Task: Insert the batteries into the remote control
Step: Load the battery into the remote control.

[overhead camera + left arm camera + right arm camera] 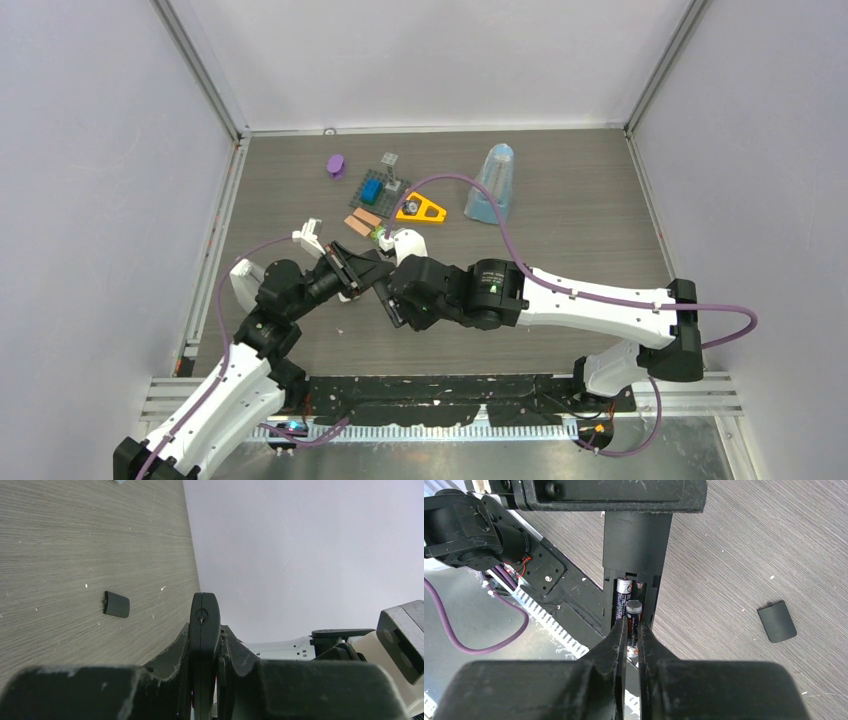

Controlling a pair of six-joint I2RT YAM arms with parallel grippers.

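The remote control (636,540) is a black bar, back side up, with its battery bay open. My left gripper (205,630) is shut on it, holding it edge-on above the table. One battery (623,599) lies seated in the bay, and the tip of another (640,586) shows beside it. My right gripper (633,626) is shut on a third battery (634,611), dark with an orange wrap, which sits tilted in the bay's near slot. In the top view both grippers meet over the middle of the table (375,285).
The loose black battery cover (777,621) lies flat on the wood table (60,545), also seen as the cover (116,604). At the back stand a purple cap (336,164), a grey board with blue blocks (380,188), an orange triangle (421,209) and a clear blue-based cone (492,185).
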